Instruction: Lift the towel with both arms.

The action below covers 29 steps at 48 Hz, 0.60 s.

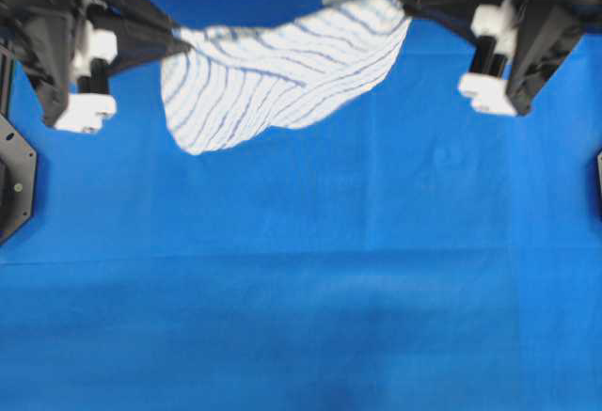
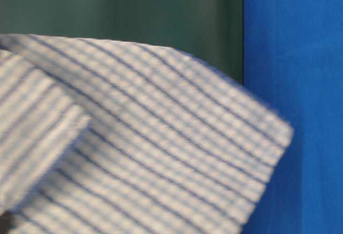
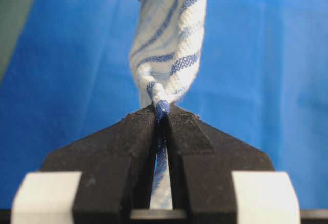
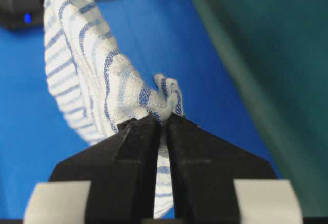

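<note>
I have the left gripper [image 1: 179,42] and right gripper [image 1: 406,2] clenched on the towel's [image 1: 273,77] corners, top of frame; it's light, limp, sagging between them.

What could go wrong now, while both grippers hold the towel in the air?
The left gripper pinches only a thin bunched corner of the towel, so the cloth might slip out. The right gripper also holds just a small fold. The towel sags between them in the overhead view; pulling the arms apart could tug a corner free.
</note>
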{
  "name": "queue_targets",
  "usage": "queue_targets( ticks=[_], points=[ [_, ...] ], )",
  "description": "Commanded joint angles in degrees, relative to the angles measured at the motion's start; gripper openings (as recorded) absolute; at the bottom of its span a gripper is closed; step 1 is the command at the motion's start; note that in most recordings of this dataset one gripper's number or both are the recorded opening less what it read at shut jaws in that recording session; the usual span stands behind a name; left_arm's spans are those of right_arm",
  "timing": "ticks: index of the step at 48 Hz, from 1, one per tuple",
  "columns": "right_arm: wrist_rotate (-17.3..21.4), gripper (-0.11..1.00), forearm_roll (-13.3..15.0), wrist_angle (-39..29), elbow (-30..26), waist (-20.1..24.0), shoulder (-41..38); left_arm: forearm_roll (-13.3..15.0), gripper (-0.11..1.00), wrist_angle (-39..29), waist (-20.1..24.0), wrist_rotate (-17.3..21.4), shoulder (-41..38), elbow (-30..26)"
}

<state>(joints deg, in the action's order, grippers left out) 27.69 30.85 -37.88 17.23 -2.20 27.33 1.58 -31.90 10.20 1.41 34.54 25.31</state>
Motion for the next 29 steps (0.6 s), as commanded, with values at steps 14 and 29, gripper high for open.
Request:
queue_targets(
  ticks=[14, 29],
  points=[
    [-1.67, 0.07, 0.18, 0.00, -5.10, 0.35, 3.87, -0.26, 0.02, -3.60, 0.53, 0.35, 0.62, -9.49],
    [-2.72, 0.07, 0.00, 0.00, -5.54, 0.53, 4.57, -0.35, 0.02, -3.96, 0.44, 1.14, 0.35, -10.81]
  ],
)
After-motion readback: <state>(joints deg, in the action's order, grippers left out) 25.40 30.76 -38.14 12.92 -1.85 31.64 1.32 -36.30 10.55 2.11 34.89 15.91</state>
